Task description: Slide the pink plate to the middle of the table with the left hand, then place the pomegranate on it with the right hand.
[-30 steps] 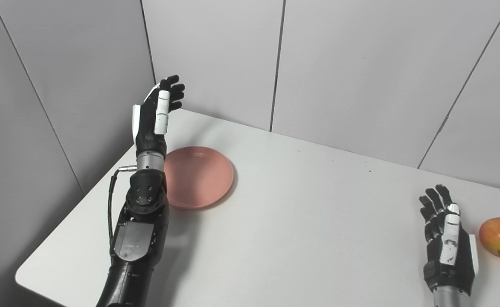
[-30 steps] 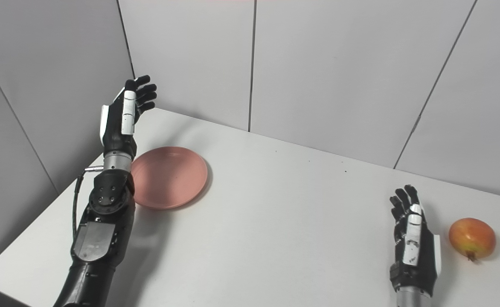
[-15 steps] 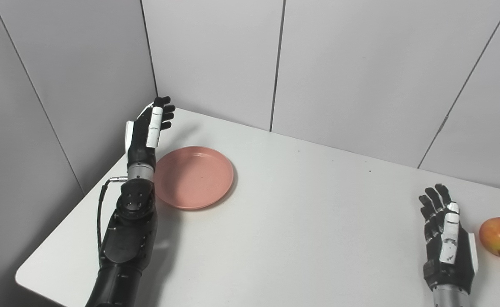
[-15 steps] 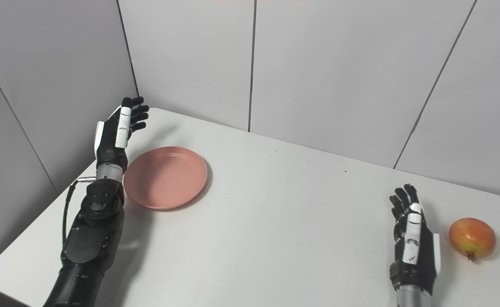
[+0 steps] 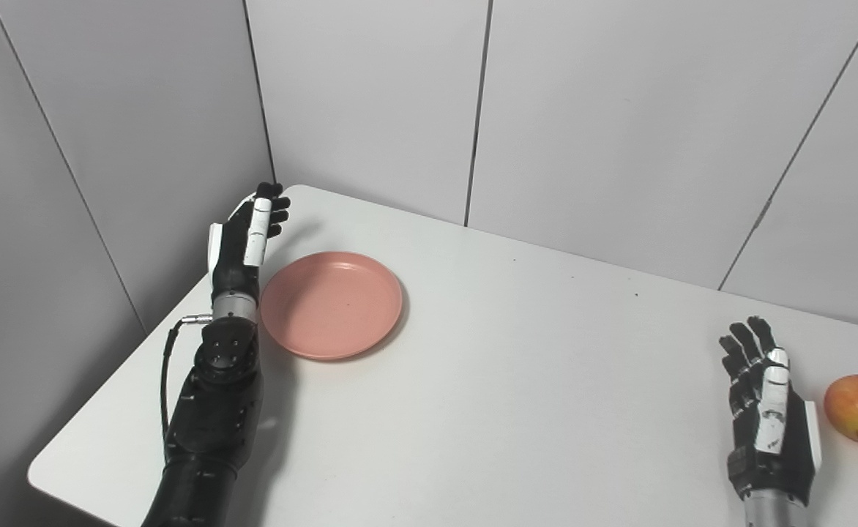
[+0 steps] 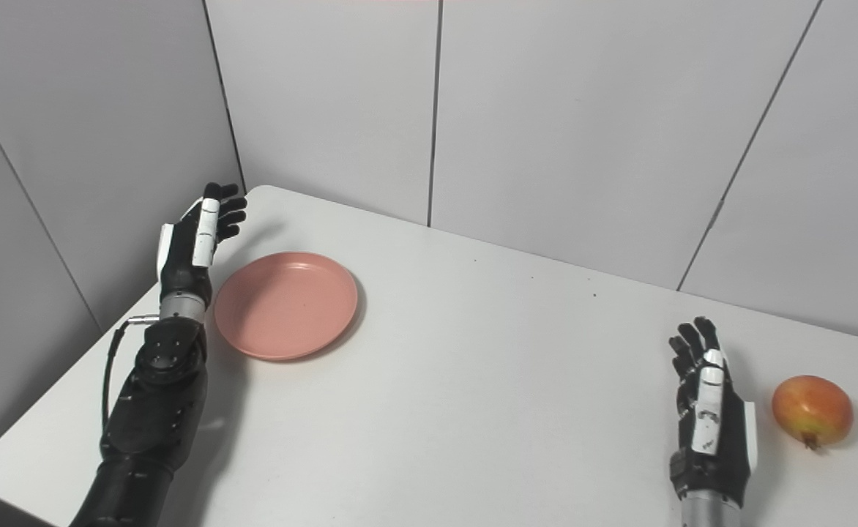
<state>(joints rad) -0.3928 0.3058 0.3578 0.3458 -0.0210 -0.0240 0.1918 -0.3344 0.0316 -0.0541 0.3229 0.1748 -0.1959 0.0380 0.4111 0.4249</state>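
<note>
No lettering, label, brand mark, number or sign can be read anywhere in either view.
</note>
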